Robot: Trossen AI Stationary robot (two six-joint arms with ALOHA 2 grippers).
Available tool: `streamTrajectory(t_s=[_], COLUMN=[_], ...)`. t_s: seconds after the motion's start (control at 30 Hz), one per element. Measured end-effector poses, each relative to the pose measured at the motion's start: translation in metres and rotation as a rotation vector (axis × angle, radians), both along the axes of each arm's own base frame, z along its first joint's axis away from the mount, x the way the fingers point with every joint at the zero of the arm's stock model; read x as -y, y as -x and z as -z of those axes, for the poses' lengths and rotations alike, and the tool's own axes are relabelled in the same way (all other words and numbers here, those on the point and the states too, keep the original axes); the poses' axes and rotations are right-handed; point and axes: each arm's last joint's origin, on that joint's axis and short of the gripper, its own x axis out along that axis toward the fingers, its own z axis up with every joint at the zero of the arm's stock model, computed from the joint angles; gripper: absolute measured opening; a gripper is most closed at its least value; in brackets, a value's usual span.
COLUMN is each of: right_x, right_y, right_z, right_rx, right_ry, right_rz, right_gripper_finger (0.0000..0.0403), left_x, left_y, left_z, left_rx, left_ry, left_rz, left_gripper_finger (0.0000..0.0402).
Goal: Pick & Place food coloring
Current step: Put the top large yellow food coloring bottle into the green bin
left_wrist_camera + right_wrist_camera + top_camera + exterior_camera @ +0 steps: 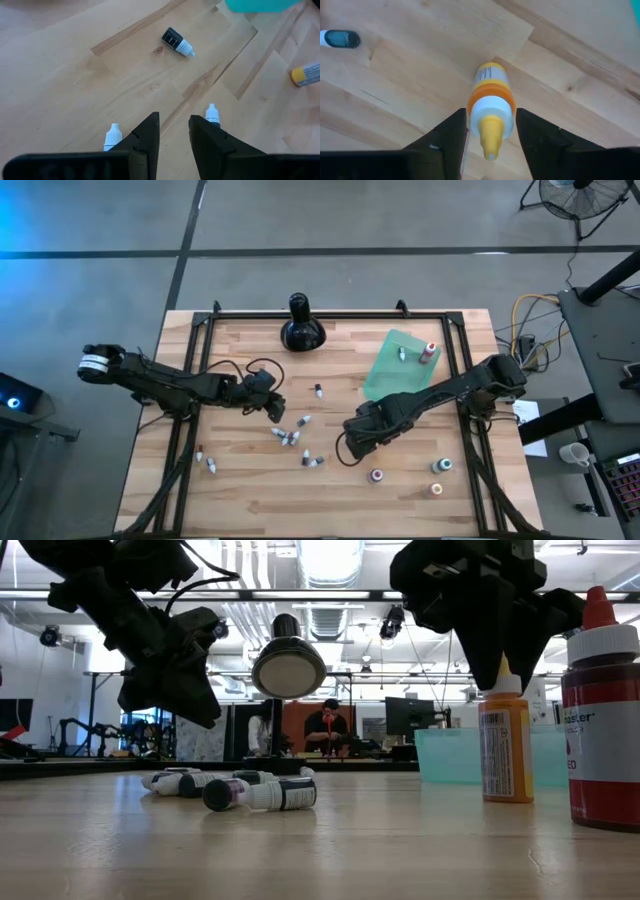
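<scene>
Left gripper [268, 406] hovers at nine o'clock of table centre, fingers narrowly apart, empty, over small vials [289, 436]. Right gripper [352, 442], at five o'clock, straddles your upright orange dropper bottle [489, 107]; jaws flank the cap, contact unclear. An off-centre squeeze could tip it or let the tapered cap slip.

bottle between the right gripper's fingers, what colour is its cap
Yellow tip on a white collar; the bottle between the right gripper shows best in the right wrist view.

vial cluster [288, 436] mid-table, bare wood [240, 490] along the near edge
</scene>
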Motion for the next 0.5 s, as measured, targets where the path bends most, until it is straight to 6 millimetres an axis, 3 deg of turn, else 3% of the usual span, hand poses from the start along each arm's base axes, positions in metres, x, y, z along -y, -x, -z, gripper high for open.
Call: streamTrajectory(t_s=[0.23,0.4,0.5], right_x=[0.000,0.000,0.002], right_y=[0.000,0.001,0.005], right_z=[0.000,-0.002,-0.015], right_rx=[-0.002,-0.016,-0.048], right_ry=[-0.002,0.003,0.031], right_rz=[-0.008,-0.023,-0.036], right_gripper_finger=[0.0105,0.0103,0.0105], left_x=[0.000,0.000,0.000], left_y=[0.000,0.000,0.000], left_z=[0.000,0.000,0.000], left_rx=[0.000,0.000,0.000], left_ry=[0.000,0.000,0.000], left_rz=[0.000,0.000,0.000], left_gripper_finger=[0.0080,0.0080,0.0080])
